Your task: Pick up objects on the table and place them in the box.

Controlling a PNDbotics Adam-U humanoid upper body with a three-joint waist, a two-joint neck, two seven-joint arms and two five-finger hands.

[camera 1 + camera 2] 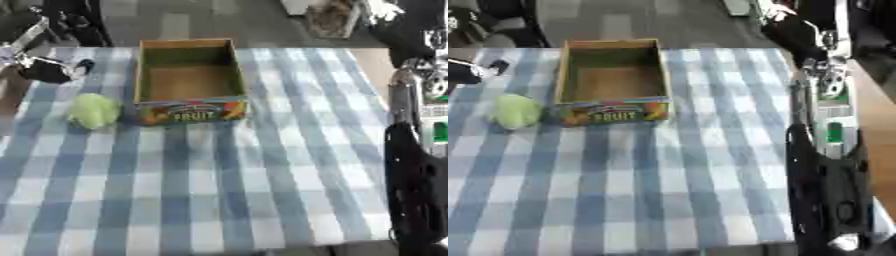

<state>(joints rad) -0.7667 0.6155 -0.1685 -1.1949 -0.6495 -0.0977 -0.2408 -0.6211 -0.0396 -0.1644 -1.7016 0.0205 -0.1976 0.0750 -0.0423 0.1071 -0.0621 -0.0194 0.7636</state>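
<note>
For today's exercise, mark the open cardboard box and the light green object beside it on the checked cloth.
cardboard box [190, 111], left eye view, on its printed front wall.
light green object [94, 110], left eye view, on the middle of its top.

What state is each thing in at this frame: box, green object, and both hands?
Box: upright, open at the top, nothing visible inside.
Green object: lying on the checked tablecloth just left of the box, not held.
Left hand: at the table's far left corner, apart from the green object; fingers unclear.
Right hand: at the right edge, with its silver wrist showing.
</note>
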